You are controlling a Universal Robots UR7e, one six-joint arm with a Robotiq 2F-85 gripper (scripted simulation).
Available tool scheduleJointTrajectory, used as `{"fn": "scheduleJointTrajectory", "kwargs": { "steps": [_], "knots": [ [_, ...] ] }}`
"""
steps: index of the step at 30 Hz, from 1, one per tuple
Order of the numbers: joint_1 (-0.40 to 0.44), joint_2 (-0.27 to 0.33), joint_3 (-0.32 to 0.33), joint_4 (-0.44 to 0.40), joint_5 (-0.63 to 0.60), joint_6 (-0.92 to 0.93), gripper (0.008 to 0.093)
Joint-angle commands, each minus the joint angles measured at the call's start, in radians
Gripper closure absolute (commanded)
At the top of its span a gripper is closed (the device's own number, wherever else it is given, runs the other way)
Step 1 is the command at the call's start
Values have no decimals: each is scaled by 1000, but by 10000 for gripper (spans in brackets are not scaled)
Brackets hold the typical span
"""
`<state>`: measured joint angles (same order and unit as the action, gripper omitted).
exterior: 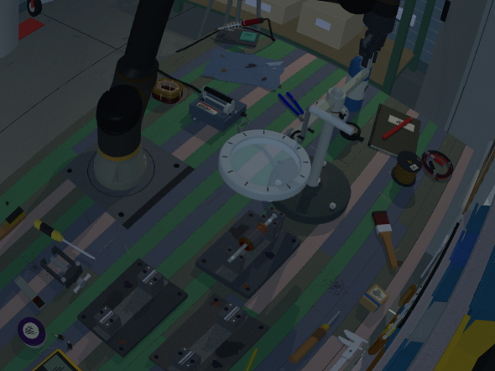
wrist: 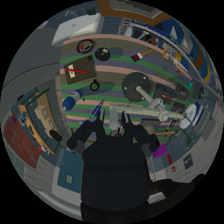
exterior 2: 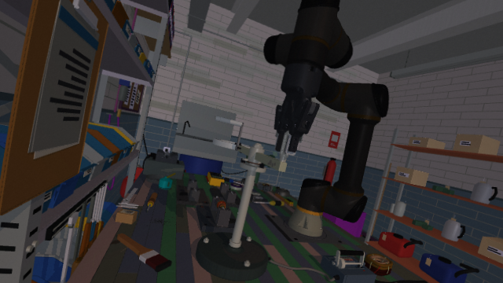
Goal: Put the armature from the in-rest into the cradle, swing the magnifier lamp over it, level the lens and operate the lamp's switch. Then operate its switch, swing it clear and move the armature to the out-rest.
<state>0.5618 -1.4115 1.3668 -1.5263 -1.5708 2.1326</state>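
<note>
My gripper [exterior: 367, 58] [exterior 2: 286, 151] [wrist: 113, 119] hangs open over the rear end of the magnifier lamp's arm [exterior: 356, 79] [exterior 2: 271, 161] [wrist: 140, 112], holding nothing. The arm's pale handle stub [wrist: 113, 121] shows between the fingers in the wrist camera. The lamp's post [exterior: 323, 147] [exterior 2: 245, 196] stands on a round dark base [exterior: 312, 193] [exterior 2: 232, 253]. Its ringed lens [exterior: 264, 164] [wrist: 190, 113] hangs over the cradle [exterior: 249, 252]. The armature [exterior: 251, 239], with orange windings, lies in the cradle. Two empty rests [exterior: 132, 304] [exterior: 209, 340] sit in front.
A blue cylinder [exterior: 356, 90] [wrist: 71, 99] stands just behind the lamp arm. Blue pliers [exterior: 290, 103], a notebook with a red pencil [exterior: 395, 128], a wire spool [exterior: 406, 168] and a brush [exterior: 386, 239] lie around the base. The arm's own pedestal [exterior: 119, 163] is at the left.
</note>
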Motion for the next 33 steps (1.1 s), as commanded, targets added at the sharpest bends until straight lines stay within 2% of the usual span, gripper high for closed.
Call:
{"fn": "scheduleJointTrajectory", "kwargs": {
  "steps": [1, 8, 27, 33],
  "knots": [
    [0, -1, -1, 0, 0, 0, 534],
    [0, -1, 0, -1, 0, 0, 544],
    [0, -1, 0, -1, 0, 0, 924],
    [0, -1, 0, -1, 0, 0, 934]
  ]
}}
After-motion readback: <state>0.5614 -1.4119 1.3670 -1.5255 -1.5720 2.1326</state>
